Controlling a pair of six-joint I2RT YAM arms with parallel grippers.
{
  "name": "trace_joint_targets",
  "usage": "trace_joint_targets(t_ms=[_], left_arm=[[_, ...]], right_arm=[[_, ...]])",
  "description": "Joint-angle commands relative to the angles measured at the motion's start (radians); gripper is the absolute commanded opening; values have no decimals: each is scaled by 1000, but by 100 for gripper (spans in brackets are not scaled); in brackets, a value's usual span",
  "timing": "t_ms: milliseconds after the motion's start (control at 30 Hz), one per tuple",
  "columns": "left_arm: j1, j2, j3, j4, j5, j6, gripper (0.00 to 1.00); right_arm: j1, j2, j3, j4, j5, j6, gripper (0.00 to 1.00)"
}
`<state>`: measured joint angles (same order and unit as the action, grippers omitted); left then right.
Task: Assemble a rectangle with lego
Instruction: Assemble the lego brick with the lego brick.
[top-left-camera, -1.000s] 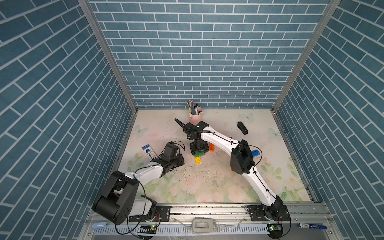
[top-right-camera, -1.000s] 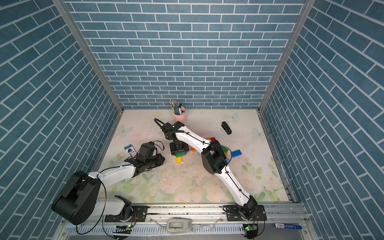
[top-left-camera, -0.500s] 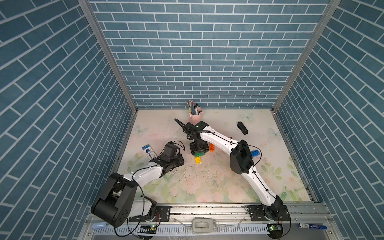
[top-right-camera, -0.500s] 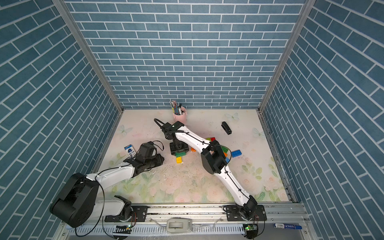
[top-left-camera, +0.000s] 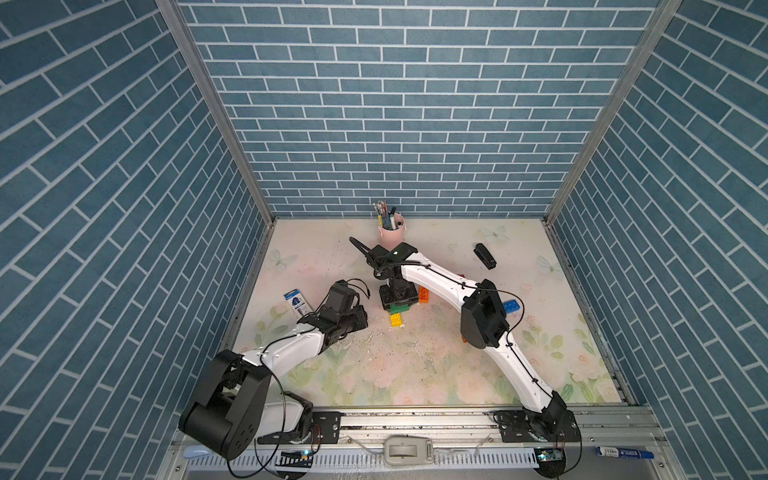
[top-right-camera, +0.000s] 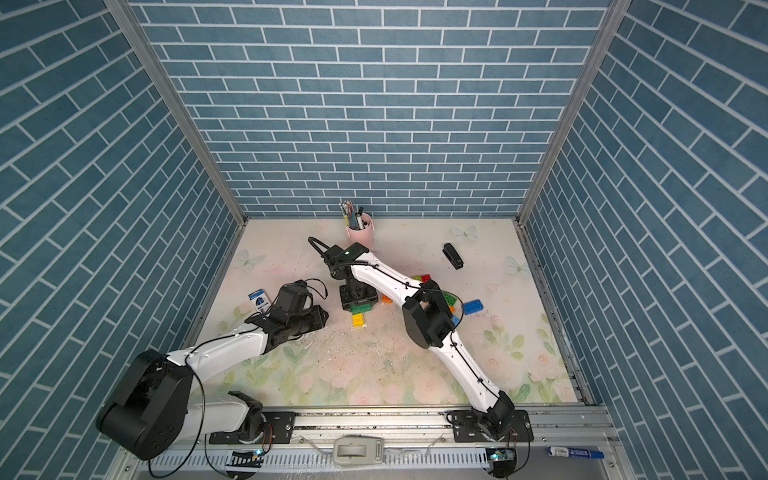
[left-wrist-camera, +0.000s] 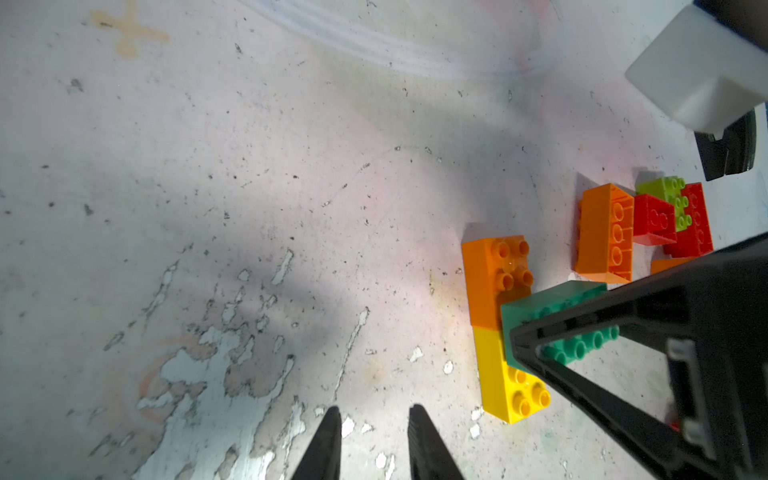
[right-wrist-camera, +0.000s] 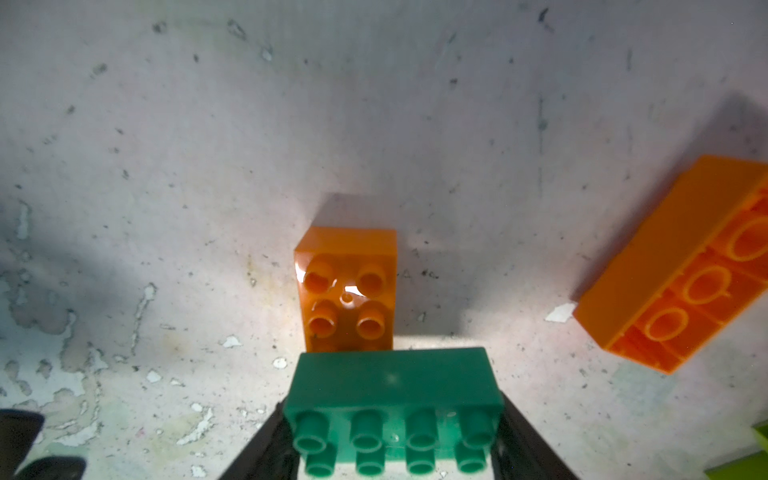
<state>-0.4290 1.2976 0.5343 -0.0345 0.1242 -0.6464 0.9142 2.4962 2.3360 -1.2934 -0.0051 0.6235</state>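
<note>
While I stand at the side, what I notice most is the right gripper (right-wrist-camera: 395, 457), whose jaws are closed on the two short ends of a green brick (right-wrist-camera: 395, 382), studs up. This brick lies crosswise over the joint where an orange brick (left-wrist-camera: 494, 278) and a yellow brick (left-wrist-camera: 511, 382) meet end to end on the table (left-wrist-camera: 208, 166). Whether it is already pressed on their studs or only hangs just above them, I cannot tell.

The left gripper (left-wrist-camera: 374, 415) is low over the table, near the yellow brick but not touching it. Its fingers are drawn almost together and have nothing between them.

The other lego lies loose beyond the build: an orange brick on its side (left-wrist-camera: 604, 232), red pieces (left-wrist-camera: 654, 220) with a lime one (left-wrist-camera: 669, 195), and a blue brick (top-left-camera: 511, 306) well apart.

I think the danger is in the pressing. The two lower bricks seem only pushed together (nothing else joins them that I can see), and no gripper braces them. If the green studs do not match exactly, the push may drive the bricks apart or turn one of them. Most of the green brick also reaches out to one side, so pressure there could tip the row. And if the brick is not seated well, it may rise again with the fingers when they open.
</note>
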Motion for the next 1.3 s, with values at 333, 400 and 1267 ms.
trace_joint_targets(t_ms=[333, 400, 1267], left_arm=[[-4, -15, 16, -19, -8, 14, 31], [-2, -14, 15, -18, -8, 14, 31], [-3, -40, -2, -22, -16, 14, 31]], right_arm=[[-21, 125, -22, 20, 78, 4, 33], [-20, 123, -19, 23, 77, 4, 38], [-26, 201, 8, -29, 58, -6, 20]])
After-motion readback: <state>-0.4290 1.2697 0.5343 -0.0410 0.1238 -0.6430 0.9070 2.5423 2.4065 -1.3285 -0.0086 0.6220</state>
